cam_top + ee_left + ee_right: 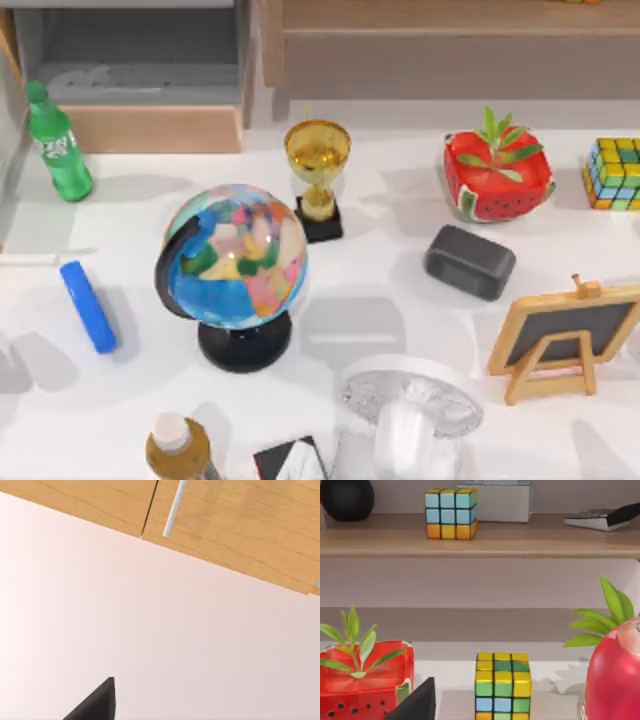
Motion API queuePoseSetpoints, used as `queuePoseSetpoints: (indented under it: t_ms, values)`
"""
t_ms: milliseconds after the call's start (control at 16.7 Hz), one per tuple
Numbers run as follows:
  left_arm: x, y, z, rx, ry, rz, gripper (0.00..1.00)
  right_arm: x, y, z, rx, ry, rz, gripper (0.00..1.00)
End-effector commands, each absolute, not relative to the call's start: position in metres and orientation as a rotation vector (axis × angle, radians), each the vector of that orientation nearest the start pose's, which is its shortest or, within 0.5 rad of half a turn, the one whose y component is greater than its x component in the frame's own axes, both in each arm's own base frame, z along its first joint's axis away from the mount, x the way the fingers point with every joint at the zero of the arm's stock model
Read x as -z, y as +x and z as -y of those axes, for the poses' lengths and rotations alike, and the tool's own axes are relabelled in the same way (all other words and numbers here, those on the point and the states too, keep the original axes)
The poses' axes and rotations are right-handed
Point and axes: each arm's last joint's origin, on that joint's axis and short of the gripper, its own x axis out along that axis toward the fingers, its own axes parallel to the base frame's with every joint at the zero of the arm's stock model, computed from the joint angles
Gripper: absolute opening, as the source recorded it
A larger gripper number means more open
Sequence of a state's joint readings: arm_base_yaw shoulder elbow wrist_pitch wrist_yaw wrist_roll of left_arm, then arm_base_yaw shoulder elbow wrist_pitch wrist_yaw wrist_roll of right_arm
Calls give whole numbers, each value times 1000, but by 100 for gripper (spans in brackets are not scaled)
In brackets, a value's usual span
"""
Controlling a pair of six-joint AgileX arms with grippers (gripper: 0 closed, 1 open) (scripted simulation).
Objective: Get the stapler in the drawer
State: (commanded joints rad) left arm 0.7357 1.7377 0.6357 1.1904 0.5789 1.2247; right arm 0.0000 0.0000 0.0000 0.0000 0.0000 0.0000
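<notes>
Stapler [88, 306] lies at the surface's [380, 300] left, drawer [140, 75] open upper left; end effector states: cannot tell.

colour cube [502, 687] on desk [450, 672], between watermelon-patterned planter [365, 682] and red apple-shaped pot [615, 680]. second colour cube [450, 513] on shelf [480, 545] above, near black round object [347, 497], grey box [500, 501], calculator [602, 517].

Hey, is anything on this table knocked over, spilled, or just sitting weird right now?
Nothing looks spilled or broken. The stapler lies flat on the table's left side, apart from the globe and below the upright green bottle. The drawer stands open at top left with nothing visible inside. The trophy is upright.
</notes>
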Motion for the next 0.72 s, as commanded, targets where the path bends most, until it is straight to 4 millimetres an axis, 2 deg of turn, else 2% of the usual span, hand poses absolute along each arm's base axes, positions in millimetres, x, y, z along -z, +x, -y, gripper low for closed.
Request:
queuePoseSetpoints:
  t_ms: [180,300,540,720]
  values:
    - [-201,284,-192,-143,981,-63,100,-160,106,1,0,0,0,100]
    - [-212,309,-170,-68,761,-113,100,-160,106,1,0,0,0,100]
    - [-226,350,-104,83,313,-320,100,-160,106,1,0,0,0,100]
    - [-229,363,-48,140,20,-563,100,-160,106,1,0,0,0,100]
